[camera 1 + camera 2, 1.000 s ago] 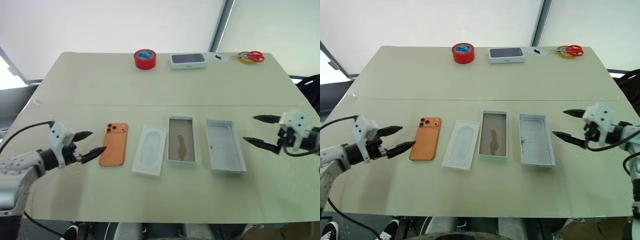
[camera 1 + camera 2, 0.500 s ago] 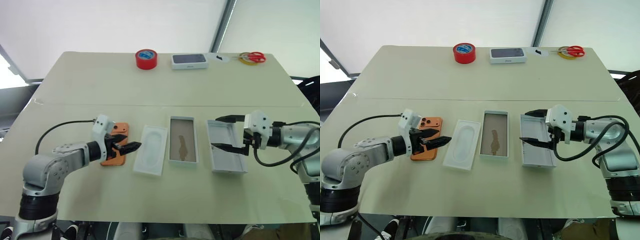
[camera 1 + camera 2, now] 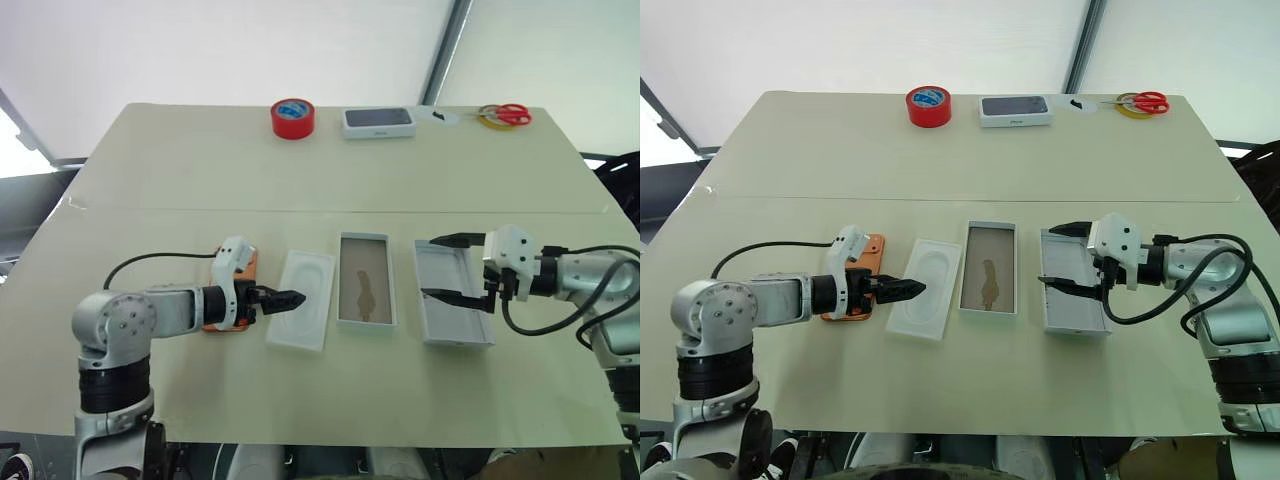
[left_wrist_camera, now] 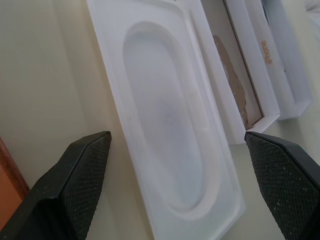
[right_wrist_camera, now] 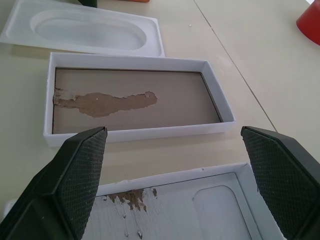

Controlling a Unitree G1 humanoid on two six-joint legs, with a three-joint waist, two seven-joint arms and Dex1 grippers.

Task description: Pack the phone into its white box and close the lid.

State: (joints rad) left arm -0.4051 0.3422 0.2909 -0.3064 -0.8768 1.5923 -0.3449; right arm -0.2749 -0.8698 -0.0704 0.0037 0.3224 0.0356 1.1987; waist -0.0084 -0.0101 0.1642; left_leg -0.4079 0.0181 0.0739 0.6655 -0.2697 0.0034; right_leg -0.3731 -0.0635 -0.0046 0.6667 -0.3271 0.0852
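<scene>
Right wrist view | white box (image 5: 135,100): brown floor, torn patch | both end effectors spread, empty

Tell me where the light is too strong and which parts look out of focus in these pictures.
Head views: the backdrop behind the table is washed out bright, and shadows on the tabletop are soft. Left wrist view: the moulded insert tray glares pale, its edges soft. Right wrist view: the white box is sharp, while the red tape roll is blurred.

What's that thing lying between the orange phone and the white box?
A round-cornered moulded white insert tray, seen from the head views, between the phone and the white box.
</scene>
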